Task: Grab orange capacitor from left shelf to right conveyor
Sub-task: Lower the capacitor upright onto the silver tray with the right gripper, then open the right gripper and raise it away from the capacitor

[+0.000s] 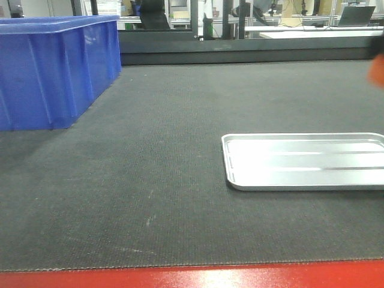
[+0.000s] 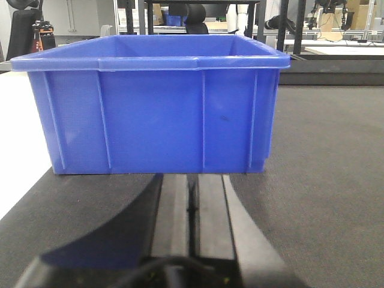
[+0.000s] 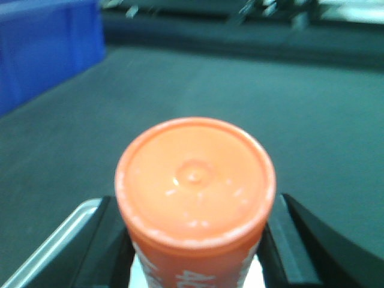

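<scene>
Ahead of the left tool, past the blue bin [image 2: 159,105], stand dark metal rack uprights [image 2: 141,17] with a pale wall [image 2: 78,15] behind them. A black office chair [image 2: 21,30] sits far off to the tool's left, beside a white surface [image 2: 18,138] that runs along that side. Farther ahead and to the right lie white-topped workbenches [image 1: 312,33], one carrying an open laptop [image 1: 355,15]. More dark posts [image 1: 228,18] and shelving crowd the far end of the room. The light is even, bright and indoor, glaring on a shallow silver tray [image 1: 306,161]. Beyond the right tool everything but the blue bin blurs into dim grey shapes.
</scene>
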